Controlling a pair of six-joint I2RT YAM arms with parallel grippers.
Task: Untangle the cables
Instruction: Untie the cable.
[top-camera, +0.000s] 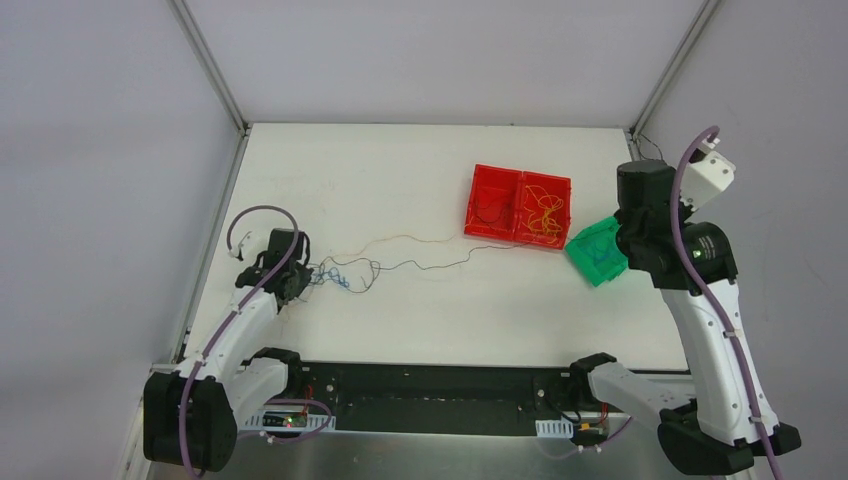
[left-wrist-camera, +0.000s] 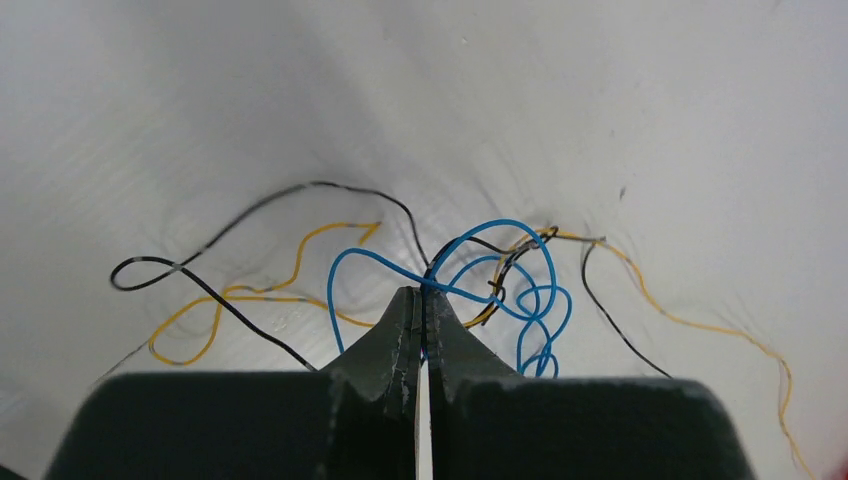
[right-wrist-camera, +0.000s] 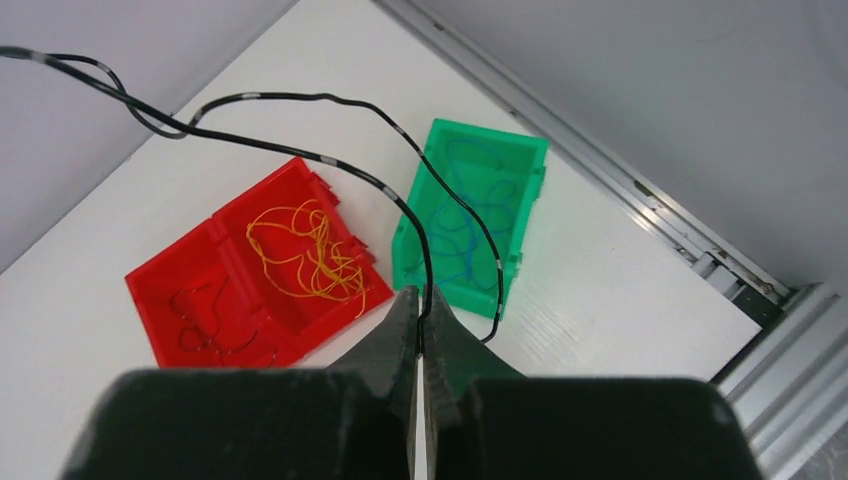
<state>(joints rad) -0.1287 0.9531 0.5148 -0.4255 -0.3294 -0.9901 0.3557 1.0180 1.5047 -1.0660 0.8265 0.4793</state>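
Top external view: the cables (top-camera: 338, 273) lie as a small curly clump of hair-thin wires on the smooth white bench (top-camera: 400, 170), well to the left of the red box (top-camera: 518, 205) and nearer the arm bases than it. Two long strands, one brownish and one dark, trail from the clump in shallow waves toward the red box's near left corner. The left gripper (top-camera: 296, 276) sits at the side of the clump farthest from the red box.

Left wrist view: its dark wedge-shaped fingers (left-wrist-camera: 395, 335) are pressed together on a glossy blue wire (left-wrist-camera: 500, 222) that coils in round loops. A kinked yellow wire (left-wrist-camera: 340, 228) sprawls flat on the bench around it.

Right wrist view: the right gripper (right-wrist-camera: 422, 300) is raised off the bench to the right of the red box, clamped on a black wire (right-wrist-camera: 280, 96) with pale bands that arcs away through the air.

The red box is rigid plastic with two square compartments. One holds a nest of yellow-orange wires and the other a few dark ones. A green box (right-wrist-camera: 470, 215) of the same plastic stands just beside the red box's right corner, with thin blue wires inside.
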